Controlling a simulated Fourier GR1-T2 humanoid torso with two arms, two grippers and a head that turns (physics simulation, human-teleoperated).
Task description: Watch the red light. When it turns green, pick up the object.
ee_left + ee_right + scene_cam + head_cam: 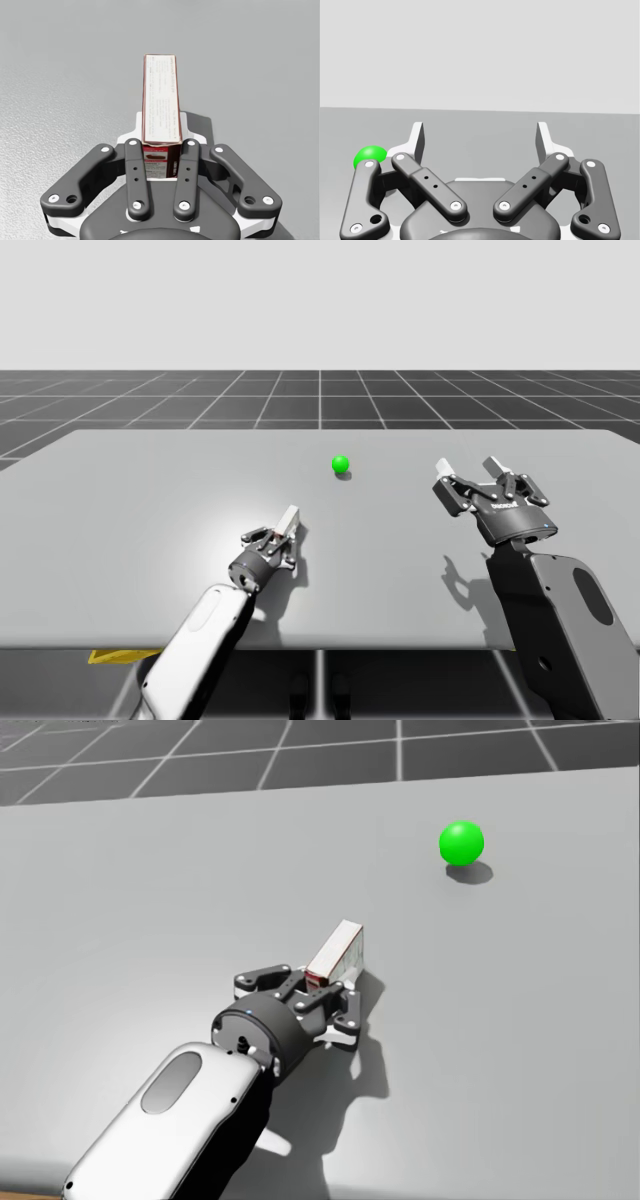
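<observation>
Cataloguing the tabletop (130, 500), item by item.

Item 1, box (160, 100): long, narrow carton, rectangular in section.
- Appearance: the broad upper face is pale, cream to white, covered in fine print and framed by a thin dark red border. The short end nearest the wrist carries a red-and-dark panel. In the head view the top face reads plain white and the side face darker, with markings.
- Location: left of the tabletop's middle in the high view. It is held at its near end in my left gripper (160, 146) and points away from the wrist toward the far side of the tabletop. Whether the box rests on the tabletop or hangs clear of it cannot be told.

Item 2, left gripper: its two fingers press the box's long sides, one on each side, pinching it between them. The linkage is dark, with a white-shelled forearm (170, 1120) behind.

Item 3, light (340, 464): small glossy sphere, bright green. It sits on the tabletop well beyond the box and to its right, casting a small shadow.

Item 4, right gripper (480, 134): fingers spread wide, white tips upright. It is raised over the right half of the tabletop, well apart from the box. In the right wrist view the green light sits beside and beyond its linkage.

Surface: plain matte grey tabletop, with dark gridded floor (320, 400) beyond.
</observation>
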